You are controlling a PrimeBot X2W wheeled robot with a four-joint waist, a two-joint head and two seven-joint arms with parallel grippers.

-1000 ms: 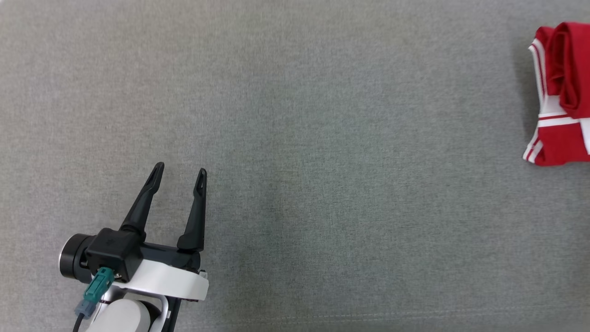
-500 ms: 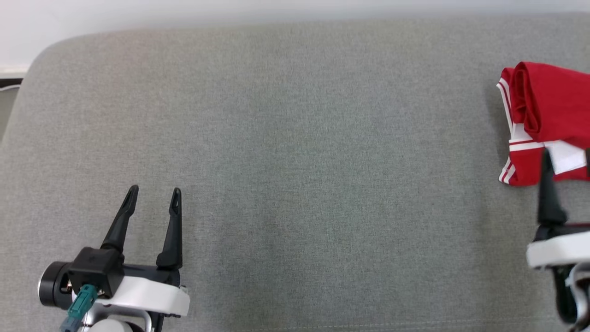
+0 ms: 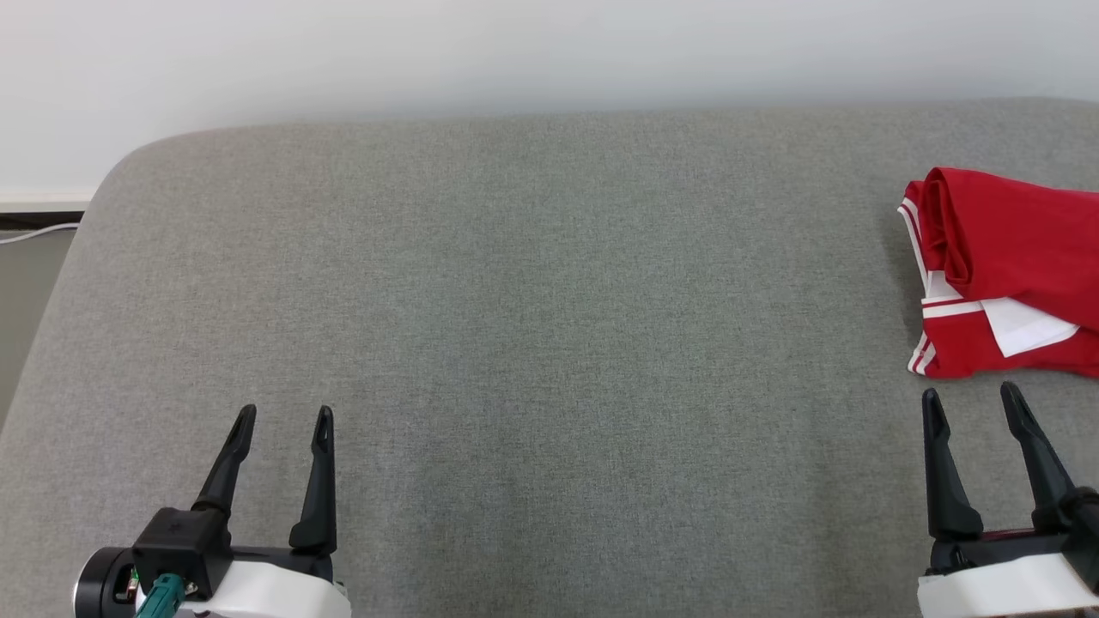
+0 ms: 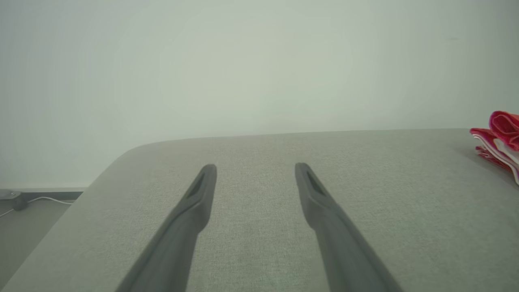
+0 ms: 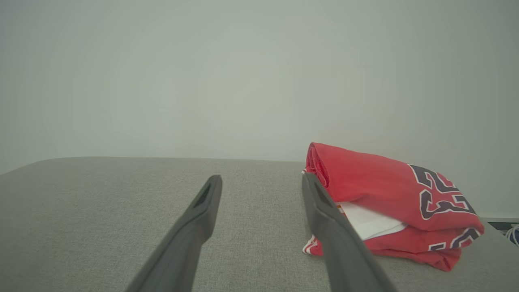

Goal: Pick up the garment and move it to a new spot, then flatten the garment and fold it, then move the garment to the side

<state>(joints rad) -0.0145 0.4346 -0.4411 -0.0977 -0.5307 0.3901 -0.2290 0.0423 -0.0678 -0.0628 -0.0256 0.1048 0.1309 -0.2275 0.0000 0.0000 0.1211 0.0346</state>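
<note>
The garment (image 3: 1004, 266) is a red jersey with white trim, folded into a thick bundle at the far right of the grey cushion (image 3: 549, 343). In the right wrist view the garment (image 5: 389, 198) shows dark numerals and a white inner layer. My right gripper (image 3: 971, 400) stands open just short of the bundle's near edge, touching nothing. Its right finger (image 5: 336, 227) lines up with the garment's left edge. My left gripper (image 3: 285, 417) is open over bare cushion at the lower left, far from the garment (image 4: 500, 140), with nothing between its fingers (image 4: 324, 211).
A pale wall (image 3: 515, 51) rises behind the cushion. The cushion's rounded left corner (image 3: 129, 172) drops to a floor with a cable (image 3: 34, 233). Bare grey fabric stretches between the two grippers.
The head camera has tilted up, bringing the wall and cushion's back edge into view. My right gripper has come fully into view, open, below the garment. The garment lies as before.
</note>
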